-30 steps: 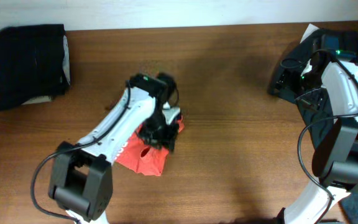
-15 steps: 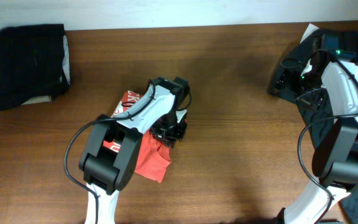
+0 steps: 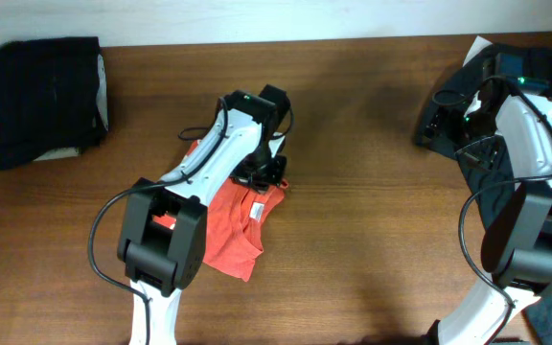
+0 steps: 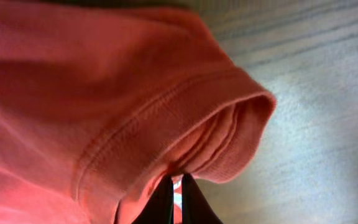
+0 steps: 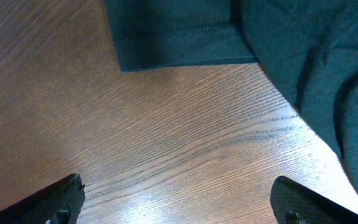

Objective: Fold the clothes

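**Left pincer nipped shut, right pincer spread wide**

The left arm reached from its base at the near edge toward the middle of the tabletop. Its white links slanted far and right, and its wrist was bent downward. The left pincer pointed down with its jaws nearly touching, a fold of the T-shirt hem caught between them. The right arm stood folded at the right side, its wrist turned toward the far right corner. The right pincer hung low over the tabletop, jaws wide apart and empty between.
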